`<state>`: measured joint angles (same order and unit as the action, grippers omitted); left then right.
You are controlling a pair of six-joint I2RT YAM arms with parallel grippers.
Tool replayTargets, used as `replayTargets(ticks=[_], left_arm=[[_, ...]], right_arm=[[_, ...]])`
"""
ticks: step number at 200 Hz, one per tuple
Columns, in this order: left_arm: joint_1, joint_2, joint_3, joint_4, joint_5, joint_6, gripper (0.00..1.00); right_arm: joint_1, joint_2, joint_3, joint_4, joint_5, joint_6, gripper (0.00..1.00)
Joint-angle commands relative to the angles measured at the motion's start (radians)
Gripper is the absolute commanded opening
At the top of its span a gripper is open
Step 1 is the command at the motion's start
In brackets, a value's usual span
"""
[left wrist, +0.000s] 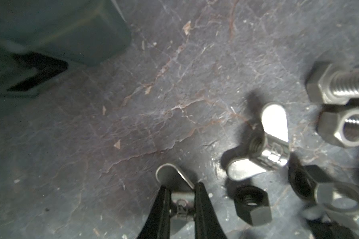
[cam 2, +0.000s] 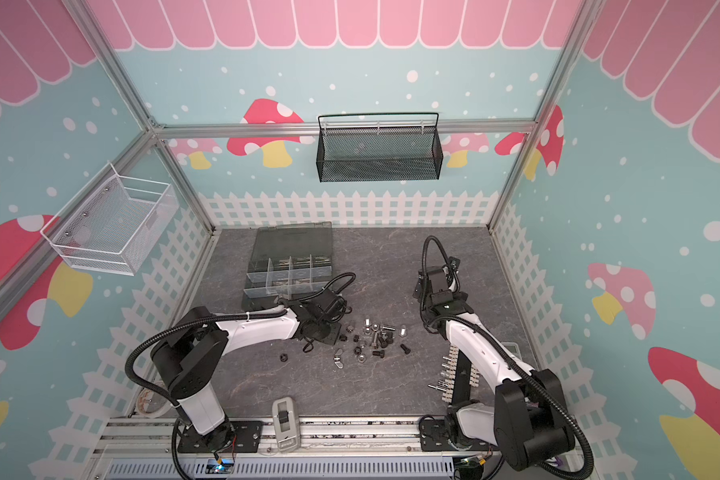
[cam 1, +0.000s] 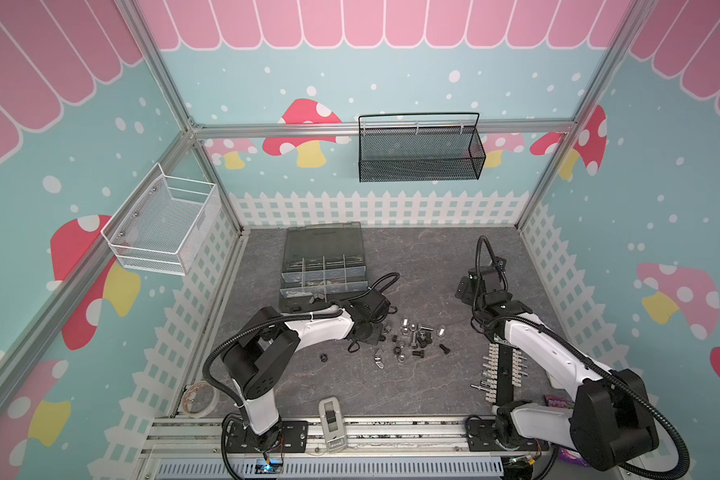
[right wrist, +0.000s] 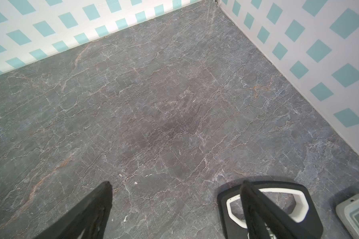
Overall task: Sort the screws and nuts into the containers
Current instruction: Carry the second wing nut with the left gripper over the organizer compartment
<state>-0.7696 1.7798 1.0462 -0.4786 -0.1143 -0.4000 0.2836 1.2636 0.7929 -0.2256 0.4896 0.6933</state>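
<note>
L jaws – tight on wing nut (left wrist: 181,203)

Grey marbled tabletop (cam 1: 350,395): organizer box (cam 1: 323,249) at back, screws (cam 1: 440,331), nuts (cam 1: 324,356) scattered centre, terminal strip (cam 1: 490,365) right.

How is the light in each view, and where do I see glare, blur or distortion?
Left wrist view: dim, hard shadows; the loose shiny silver wing nut glares white; the dark grey organizer box is out of focus. Right wrist view: even light, the grey marbled table sharp. Both top views: bright, wide-angle perspective splays the aluminium frame posts; the screws and nuts lack detail.
</note>
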Motion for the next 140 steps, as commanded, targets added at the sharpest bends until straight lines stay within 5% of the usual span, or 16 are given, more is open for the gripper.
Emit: replayTargets(ticks=[1, 140], left_arm=[[0.039, -0.063, 0.005, -0.012, -0.036, -0.053, 0.12], [0.457, -0.298, -0.077, 0.055, -0.048, -0.174, 0.10]], right_arm=[[0.008, -0.006, -0.004, -0.020, 0.015, 0.025, 0.97], [0.008, 0.023, -0.003, -0.004, -0.014, 0.032, 0.97]])
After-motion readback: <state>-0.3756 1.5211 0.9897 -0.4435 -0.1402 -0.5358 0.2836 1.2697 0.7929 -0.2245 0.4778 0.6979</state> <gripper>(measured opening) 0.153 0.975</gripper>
